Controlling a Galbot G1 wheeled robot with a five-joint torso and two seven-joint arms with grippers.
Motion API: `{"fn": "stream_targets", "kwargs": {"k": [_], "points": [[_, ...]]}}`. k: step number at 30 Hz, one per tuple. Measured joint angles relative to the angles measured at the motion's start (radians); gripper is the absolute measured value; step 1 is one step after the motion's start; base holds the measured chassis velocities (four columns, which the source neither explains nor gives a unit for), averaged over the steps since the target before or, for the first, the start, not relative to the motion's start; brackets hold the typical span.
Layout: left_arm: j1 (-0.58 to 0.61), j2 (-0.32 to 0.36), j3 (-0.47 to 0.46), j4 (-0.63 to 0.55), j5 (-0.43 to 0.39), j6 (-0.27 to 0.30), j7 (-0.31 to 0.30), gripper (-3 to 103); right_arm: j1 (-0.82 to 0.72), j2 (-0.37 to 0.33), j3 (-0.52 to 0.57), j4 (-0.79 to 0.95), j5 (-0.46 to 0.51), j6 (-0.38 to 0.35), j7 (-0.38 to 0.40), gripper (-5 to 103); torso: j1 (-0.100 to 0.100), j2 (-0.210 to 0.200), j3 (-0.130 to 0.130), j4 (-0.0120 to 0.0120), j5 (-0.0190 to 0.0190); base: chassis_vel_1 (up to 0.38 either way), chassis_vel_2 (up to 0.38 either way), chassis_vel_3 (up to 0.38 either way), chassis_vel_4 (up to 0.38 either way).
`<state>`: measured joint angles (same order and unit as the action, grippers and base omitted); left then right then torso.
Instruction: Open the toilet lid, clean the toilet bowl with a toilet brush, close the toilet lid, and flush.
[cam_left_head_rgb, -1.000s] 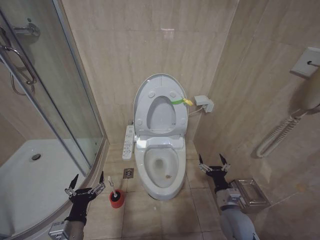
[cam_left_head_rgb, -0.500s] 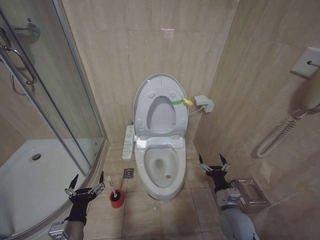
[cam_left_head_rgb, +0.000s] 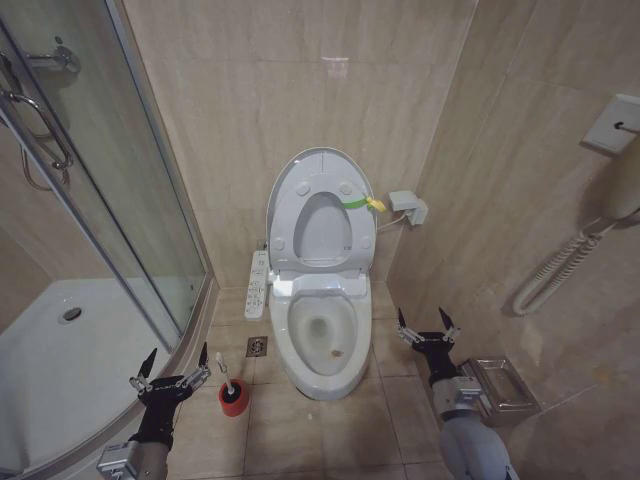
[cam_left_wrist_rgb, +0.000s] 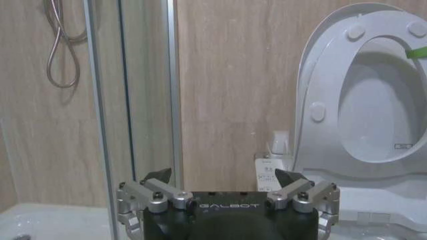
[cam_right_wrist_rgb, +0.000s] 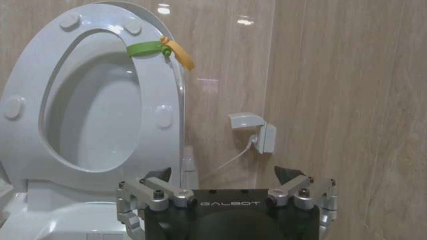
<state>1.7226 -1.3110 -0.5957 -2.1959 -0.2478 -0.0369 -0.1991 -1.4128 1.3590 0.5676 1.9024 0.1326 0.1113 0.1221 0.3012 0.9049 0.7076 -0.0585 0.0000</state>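
Note:
The toilet lid stands raised against the back wall, and the ring seat is up against it. A yellow-green loop hangs at its edge. Below it the toilet bowl lies uncovered. The toilet brush stands in its red cup on the floor, left of the bowl. My left gripper is open, low and just left of the brush, apart from it. On the bowl's right my right gripper is open and holds nothing. The wrist views show the left gripper and right gripper facing the raised lid.
A glass shower door and white shower tray fill the left side. A button panel sits beside the bowl, with a floor drain below it. A metal rack and a coiled hose are on the right wall.

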Motion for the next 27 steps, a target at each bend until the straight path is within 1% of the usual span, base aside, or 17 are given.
{"fn": "stream_targets", "kwargs": {"k": [27], "points": [[0.000,0.000,0.000,0.000,0.000,0.000,0.000,100,0.000,0.000,0.000,-0.001,0.000,0.000,0.000,100,0.000,0.000,0.000,0.0000,0.0000,0.000,0.000,0.000,0.000]]}}
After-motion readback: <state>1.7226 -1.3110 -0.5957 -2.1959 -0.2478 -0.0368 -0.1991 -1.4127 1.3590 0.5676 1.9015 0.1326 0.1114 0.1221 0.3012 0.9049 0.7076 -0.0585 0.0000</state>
